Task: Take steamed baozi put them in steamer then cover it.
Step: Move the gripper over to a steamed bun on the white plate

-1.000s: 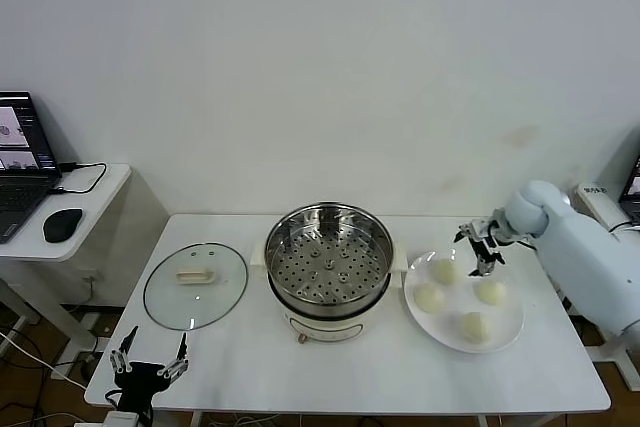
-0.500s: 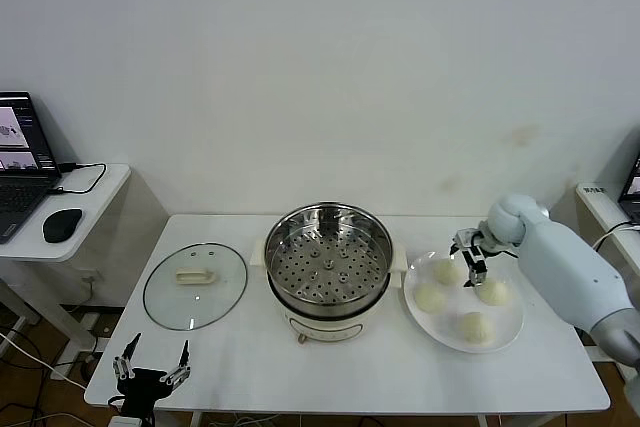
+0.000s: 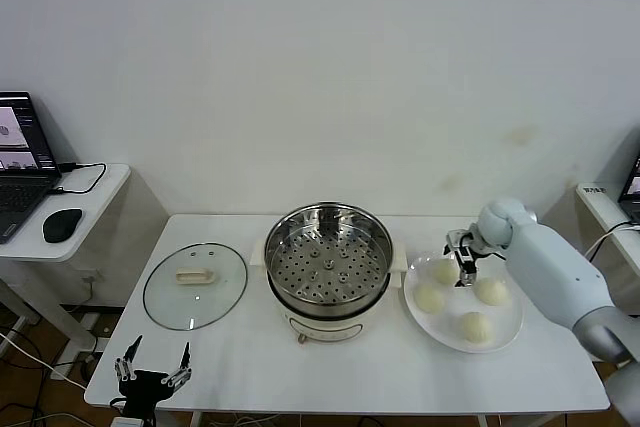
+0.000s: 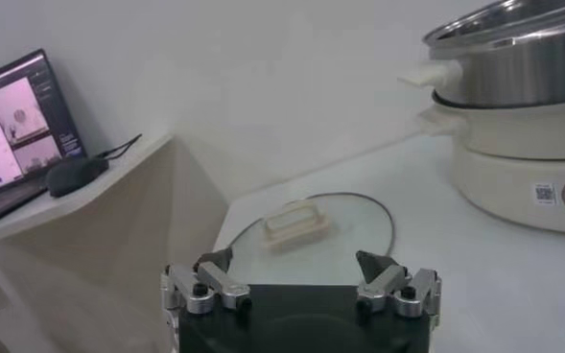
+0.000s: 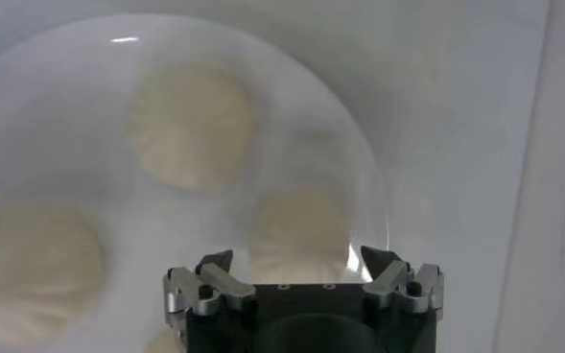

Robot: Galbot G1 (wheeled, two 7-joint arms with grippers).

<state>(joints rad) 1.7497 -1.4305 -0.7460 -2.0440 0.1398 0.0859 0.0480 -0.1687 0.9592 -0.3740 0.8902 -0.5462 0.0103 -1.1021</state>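
Note:
The steamer (image 3: 328, 257), a shiny steel pot with a perforated tray, stands uncovered and empty at the table's middle. Several cream-white baozi lie on a white plate (image 3: 512, 332) to its right. My right gripper (image 3: 460, 265) hangs open just above the plate's far-left baozi (image 3: 443, 270). In the right wrist view that baozi (image 5: 299, 228) lies between and below the spread fingers of the right gripper (image 5: 298, 261), with nothing gripped. My left gripper (image 3: 152, 365) waits open at the table's front left edge, pointing at the glass lid (image 4: 311, 230).
The glass lid (image 3: 195, 285) with a cream handle lies flat left of the steamer (image 4: 512, 96). A side desk at far left carries a laptop (image 3: 20, 162) and a mouse (image 3: 62, 224). Bare tabletop runs along the front edge.
My right gripper has moved left and down from the plate's far right rim to above the far-left baozi. The left gripper has sunk slightly at the table's front edge.

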